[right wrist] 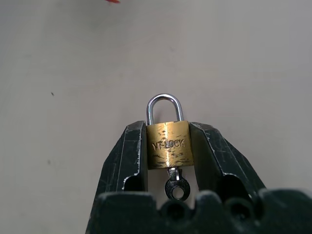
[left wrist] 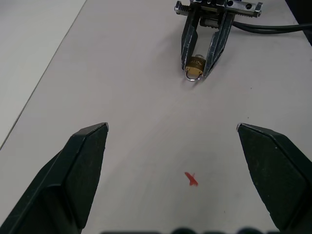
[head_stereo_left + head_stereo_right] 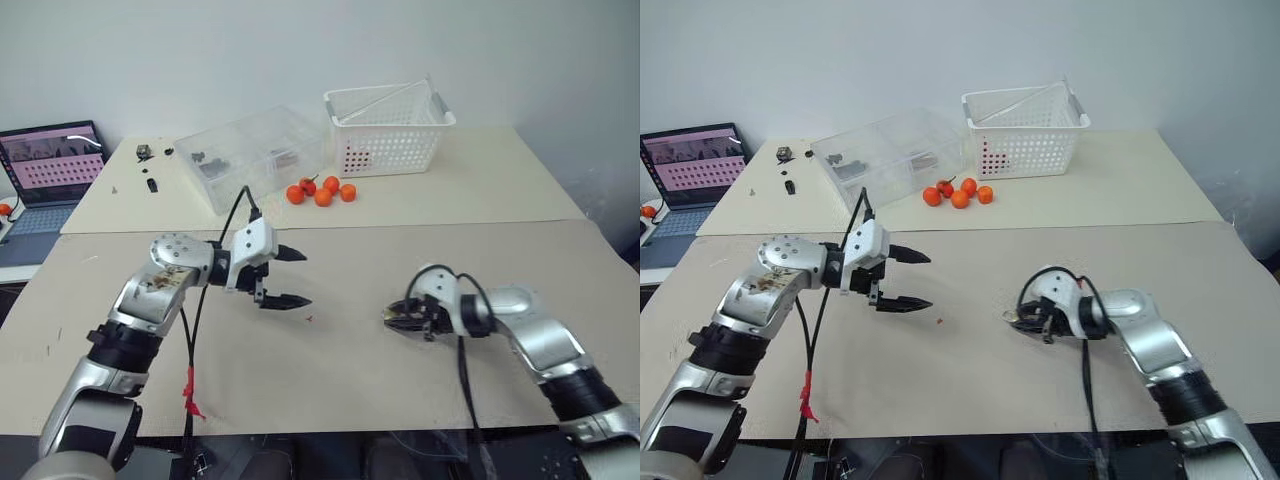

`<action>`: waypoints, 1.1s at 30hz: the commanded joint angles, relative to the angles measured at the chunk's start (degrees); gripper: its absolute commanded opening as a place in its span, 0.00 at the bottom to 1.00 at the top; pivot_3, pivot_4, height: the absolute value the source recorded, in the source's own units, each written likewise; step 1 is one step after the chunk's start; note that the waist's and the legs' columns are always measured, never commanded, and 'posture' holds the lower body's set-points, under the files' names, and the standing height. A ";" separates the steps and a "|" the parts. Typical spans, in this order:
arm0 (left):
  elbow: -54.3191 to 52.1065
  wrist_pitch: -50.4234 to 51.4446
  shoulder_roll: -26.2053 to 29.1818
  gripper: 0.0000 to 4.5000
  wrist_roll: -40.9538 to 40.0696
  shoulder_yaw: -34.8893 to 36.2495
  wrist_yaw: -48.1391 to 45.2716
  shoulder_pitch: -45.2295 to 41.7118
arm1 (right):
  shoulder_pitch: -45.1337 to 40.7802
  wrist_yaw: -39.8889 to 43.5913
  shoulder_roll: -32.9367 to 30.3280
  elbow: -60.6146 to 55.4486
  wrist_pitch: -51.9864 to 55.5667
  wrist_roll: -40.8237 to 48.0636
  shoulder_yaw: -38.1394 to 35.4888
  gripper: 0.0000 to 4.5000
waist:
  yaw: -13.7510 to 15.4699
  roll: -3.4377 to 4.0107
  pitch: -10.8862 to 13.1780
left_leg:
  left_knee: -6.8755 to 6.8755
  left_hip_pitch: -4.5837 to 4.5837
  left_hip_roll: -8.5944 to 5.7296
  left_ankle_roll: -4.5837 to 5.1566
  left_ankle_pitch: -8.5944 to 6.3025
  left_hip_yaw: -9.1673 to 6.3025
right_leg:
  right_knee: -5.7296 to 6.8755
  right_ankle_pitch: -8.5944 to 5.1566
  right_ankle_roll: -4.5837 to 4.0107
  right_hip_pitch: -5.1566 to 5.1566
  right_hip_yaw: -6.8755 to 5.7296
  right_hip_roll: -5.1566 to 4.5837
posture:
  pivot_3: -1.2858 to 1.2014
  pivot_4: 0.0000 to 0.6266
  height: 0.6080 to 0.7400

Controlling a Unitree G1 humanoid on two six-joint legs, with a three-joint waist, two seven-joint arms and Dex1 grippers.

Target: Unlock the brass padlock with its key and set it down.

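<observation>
Where our right gripper (image 1: 168, 146) clamps its two black fingers against the flat sides of the small golden-yellow brass padlock (image 1: 168, 145), we read the stamped letters "VT-LOCK" across the scuffed body. The silver U-shaped shackle points away from the wrist, out past the fingertips, and looks seated in the body. The tiny silvery metal key (image 1: 174, 186) sits in the keyhole on the opposite end, its round bow lying between the fingers near the gripper's base.

From the head we see that right gripper low over the beige tabletop (image 3: 340, 370), on the right half, aimed towards the middle and tilted down, with its forearm coming in from the lower right corner and a black cable looping off the wrist. Whether the padlock touches the surface we cannot tell.

Our left gripper (image 3: 287, 277) stands spread wide and holds nothing, one finger above the other in the head view, aimed across the table at the right gripper and tipped slightly down. Well apart from it, the two face each other over a small red mark (image 2: 191, 179) on the tabletop.

Farther back lie a cluster of small round orange fruits (image 3: 321, 190), a clear plastic compartment box (image 3: 250, 155) and a white perforated plastic basket (image 3: 388, 130). An open laptop (image 3: 50, 165) sits at the far left.
</observation>
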 commanded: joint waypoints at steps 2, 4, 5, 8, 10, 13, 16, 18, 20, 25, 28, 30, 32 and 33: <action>-5.58 2.13 1.80 1.00 -1.38 3.25 2.08 2.44 | -4.87 1.78 4.09 1.52 -3.24 -2.86 4.41 0.21 | -0.01 0.00 0.00 | 0.00 0.00 -0.01 -0.02 -0.02 -0.10 | 0.00 0.00 0.00 -0.02 0.05 -0.01 | 0.52 0.24 1.00; -7.49 3.18 2.29 1.00 -1.72 3.95 2.92 3.80 | -6.67 2.45 6.02 3.50 -4.53 -4.11 6.18 0.21 | 0.00 0.00 0.00 | 0.00 0.01 -0.03 -0.05 -0.05 -0.14 | 0.00 0.00 0.00 -0.04 0.12 -0.01 | 0.52 0.24 1.00; -8.26 3.63 2.44 1.00 -1.81 4.20 3.31 4.29 | -7.40 2.75 6.85 4.48 -5.03 -4.52 6.66 0.21 | 0.05 0.01 0.00 | 0.00 0.00 -0.04 -0.06 -0.05 -0.15 | 0.00 0.00 0.00 -0.05 0.13 -0.01 | 0.52 0.24 1.00; -10.36 4.98 2.84 1.00 -2.20 4.93 4.37 5.60 | -9.71 3.52 9.24 7.96 -7.00 -5.83 8.06 0.21 | 0.45 0.01 0.00 | 0.01 0.01 -0.04 -0.11 -0.08 -0.17 | 0.00 0.00 0.00 -0.06 0.14 -0.01 | 0.52 0.24 1.00; -11.56 5.82 3.19 1.00 -2.63 5.38 5.02 6.35 | -11.00 3.98 10.77 10.47 -8.36 -6.65 8.69 0.21 | 0.37 0.01 0.00 | 0.02 0.03 -0.04 -0.12 -0.08 -0.15 | 0.01 0.01 -0.01 -0.07 0.16 0.00 | 0.52 0.24 1.00; -12.77 6.54 3.56 1.00 -2.99 5.61 5.77 7.09 | -11.98 4.68 11.96 13.54 -10.21 -7.46 9.03 0.21 | 0.31 0.01 0.00 | -0.04 0.13 -0.03 -0.13 -0.09 -0.13 | 0.04 0.01 -0.01 -0.06 0.22 0.02 | 0.52 0.24 1.00; -13.21 6.85 3.74 1.00 -3.21 5.61 6.24 7.33 | -12.16 5.83 12.33 14.58 -9.92 -7.23 8.64 0.43 | 0.31 0.02 -0.01 | -0.07 0.17 0.02 -0.14 -0.10 -0.13 | 0.06 0.01 -0.01 -0.06 0.25 0.08 | 0.52 0.24 1.00; -13.35 7.01 3.67 1.00 -3.42 5.48 6.48 7.34 | -12.08 6.40 12.12 13.96 -9.46 -6.76 7.89 0.57 | 0.31 0.02 -0.01 | -0.07 0.17 0.03 -0.14 -0.10 -0.13 | 0.08 0.01 -0.02 -0.08 0.27 0.10 | 0.52 0.24 1.00; -13.04 6.94 3.50 1.00 -3.40 5.11 6.39 7.15 | -12.27 6.71 11.51 11.17 -8.24 -5.57 6.26 0.72 | 0.30 0.02 -0.01 | -0.09 0.17 0.03 -0.15 -0.10 -0.11 | 0.10 0.02 -0.02 -0.10 0.30 0.11 | 0.52 0.24 1.00; -11.46 6.60 3.47 1.00 -3.51 4.51 4.95 6.08 | -14.04 8.54 9.23 -3.14 3.81 3.29 -0.20 1.00 | 0.32 0.04 0.01 | -0.11 0.10 0.03 -0.18 -0.12 -0.07 | 0.10 0.02 -0.02 -0.21 0.40 0.10 | 0.52 0.24 1.00; -9.95 6.01 3.25 1.00 -3.64 3.97 3.27 4.85 | -14.26 8.70 5.16 -10.24 10.92 7.93 -4.65 1.00 | 0.43 0.03 0.00 | -0.13 0.11 0.03 -0.22 -0.15 -0.07 | 0.09 0.02 -0.02 -0.23 0.45 0.11 | 0.52 0.24 1.00; -8.74 4.95 2.91 1.00 -3.53 3.03 1.48 3.99 | -11.83 8.97 0.96 -13.01 12.22 8.74 -6.93 1.00 | 0.82 0.03 0.00 | -0.13 0.10 0.03 -0.22 -0.17 -0.06 | 0.04 0.02 -0.02 -0.20 0.44 0.09 | 0.52 0.24 1.00; -7.58 2.37 2.74 1.00 -2.83 1.80 -0.67 3.65 | -7.88 9.24 -3.46 -14.65 11.94 8.39 -8.48 1.00 | 1.36 0.02 0.00 | -0.12 0.10 0.02 -0.20 -0.19 -0.05 | -0.03 0.02 -0.02 -0.14 0.38 0.06 | 0.52 0.24 1.00; -6.88 0.54 3.01 1.00 -2.13 0.63 -2.46 3.76 | -5.91 9.31 -5.25 -15.34 11.96 8.50 -9.09 1.00 | 1.55 0.02 0.00 | -0.09 0.10 0.01 -0.20 -0.23 -0.02 | -0.08 0.02 -0.02 -0.10 0.37 0.05 | 0.52 0.24 1.00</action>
